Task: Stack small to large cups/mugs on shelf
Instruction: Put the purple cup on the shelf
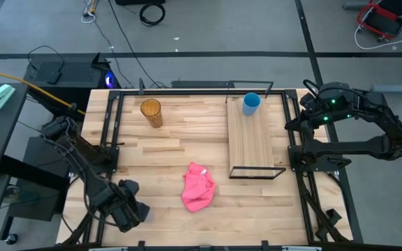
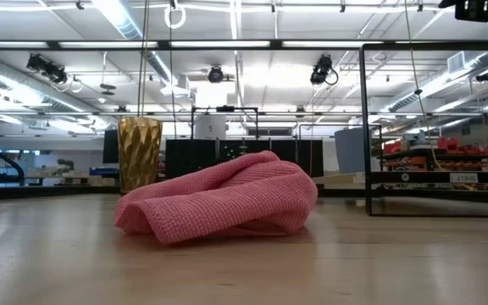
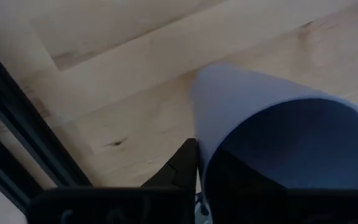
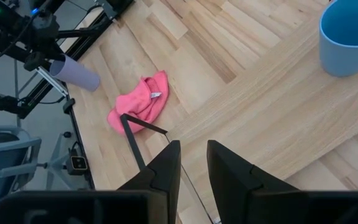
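The lavender cup point(image 3: 260, 106) is in my left gripper point(image 1: 132, 211) near the table's near-left corner; it also shows in the right wrist view point(image 4: 73, 72). The amber cup point(image 1: 151, 112) stands upright on the table at the far left. The light blue cup point(image 1: 250, 104) stands upright on the far end of the shelf point(image 1: 257, 143). My right gripper point(image 4: 193, 163) hangs empty by the shelf's far right, its fingers a narrow gap apart. My left gripper holds the lavender cup by its wall near the open rim point(image 3: 204, 149). One finger point(image 3: 182, 168) lies on the outside; the other is inside the cup. The cup lies tilted on its side, mouth toward the wrist, closed end pointing away over the table.
A crumpled pink cloth point(image 1: 198, 187) lies on the table between my left gripper and the shelf's near end. The shelf's thin black frame point(image 2: 439, 199) stands up at its near end. Black rails run along the table's left and right edges.
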Robot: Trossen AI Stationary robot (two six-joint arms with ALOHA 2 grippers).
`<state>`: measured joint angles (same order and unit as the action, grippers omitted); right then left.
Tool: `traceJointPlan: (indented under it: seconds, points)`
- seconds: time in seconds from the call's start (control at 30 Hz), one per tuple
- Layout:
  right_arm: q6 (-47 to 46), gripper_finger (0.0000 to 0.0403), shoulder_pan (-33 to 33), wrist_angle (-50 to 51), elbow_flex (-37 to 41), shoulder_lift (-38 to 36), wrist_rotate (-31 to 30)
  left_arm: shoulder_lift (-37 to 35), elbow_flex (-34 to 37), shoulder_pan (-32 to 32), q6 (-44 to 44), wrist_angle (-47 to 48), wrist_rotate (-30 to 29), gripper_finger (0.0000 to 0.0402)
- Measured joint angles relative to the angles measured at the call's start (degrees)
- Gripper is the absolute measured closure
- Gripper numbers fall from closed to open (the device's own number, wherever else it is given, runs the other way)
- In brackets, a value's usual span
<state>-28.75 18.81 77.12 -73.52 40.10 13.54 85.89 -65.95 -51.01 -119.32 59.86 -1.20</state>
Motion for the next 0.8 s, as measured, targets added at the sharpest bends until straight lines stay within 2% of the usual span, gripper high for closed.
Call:
traceJointPlan:
  seconds: [0.2, 0.43, 0.67, 0.8]
  points:
    - [0.07, 0.0315, 0.02, 0.0, 0.0, 0.0, -1.36, -0.02, -0.32, 1.51, 0.46, 0.04, 0.03, 0.0392]
    - [0.05, 0.0315, 0.02, -0.02, 0.0, -0.01, -2.55, -0.02, -4.85, 6.05, 8.4, 0.53, -0.01, 0.0388]
    - [-0.57, 0.0315, 0.02, -0.02, 0.0, -0.02, -2.58, -0.02, -14.2, 13.55, 20.1, 9.16, -0.17, 0.0387]
    - [-1.03, 0.0315, 0.02, -0.01, 0.0, 0.0, -2.58, -0.02, -21.72, 18.73, 28.47, 15.96, -2.31, 0.0392]
